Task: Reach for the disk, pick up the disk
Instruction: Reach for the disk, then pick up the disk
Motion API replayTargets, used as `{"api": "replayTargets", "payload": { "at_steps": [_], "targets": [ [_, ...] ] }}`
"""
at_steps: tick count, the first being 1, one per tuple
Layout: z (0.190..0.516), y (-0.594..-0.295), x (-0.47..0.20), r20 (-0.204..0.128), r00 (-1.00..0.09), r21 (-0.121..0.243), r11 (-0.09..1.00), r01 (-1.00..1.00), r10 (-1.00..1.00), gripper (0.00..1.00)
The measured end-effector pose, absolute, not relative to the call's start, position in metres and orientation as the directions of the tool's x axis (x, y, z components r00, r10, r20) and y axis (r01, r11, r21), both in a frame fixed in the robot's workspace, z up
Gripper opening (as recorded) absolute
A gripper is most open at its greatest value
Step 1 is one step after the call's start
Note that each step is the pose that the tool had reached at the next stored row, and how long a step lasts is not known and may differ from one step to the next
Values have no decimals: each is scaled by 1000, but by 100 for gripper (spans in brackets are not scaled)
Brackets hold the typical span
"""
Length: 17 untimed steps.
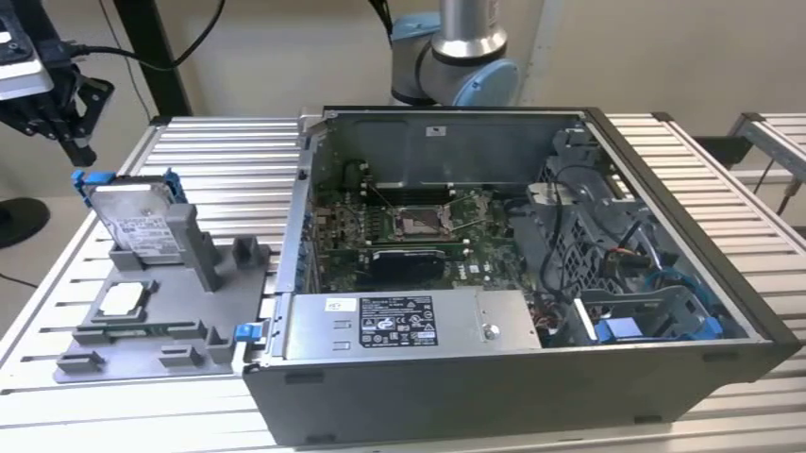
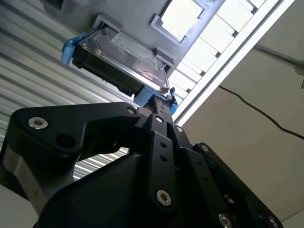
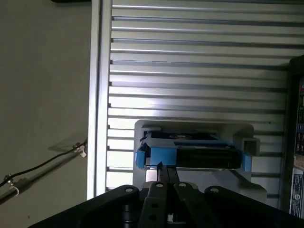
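Black gripper (image 1: 81, 151), high at exterior view's left; fingers (image 2: 161, 118) pressed together, pointing downward; arm base (image 1: 456, 57) upright.

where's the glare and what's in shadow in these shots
second wrist view: the table slats past the disk glare to white, and the tool close up is near-black; first wrist view: bright bands on the slats, the disk's facing side in shade; exterior view: soft, even light.

Open computer case (image 1: 504, 401) stands on slatted bench (image 1: 214, 160); grey fixture (image 1: 151, 347) just beside it, small square chip (image 1: 123, 299) lying in fixture
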<state>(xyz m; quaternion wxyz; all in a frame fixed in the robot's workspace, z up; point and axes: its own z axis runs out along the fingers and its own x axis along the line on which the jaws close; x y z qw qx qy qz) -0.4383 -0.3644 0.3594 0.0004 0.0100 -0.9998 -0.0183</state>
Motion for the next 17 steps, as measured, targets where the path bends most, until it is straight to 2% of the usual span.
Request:
{"api": "replayTargets", "payload": {
  "at_steps": [10,17],
  "targets": [
    [359,-364,-438,0,-1000,37,999,-28,-28,0],
    [360,-364,-438,1,-995,37,994,-102,-103,0]
  ]
}}
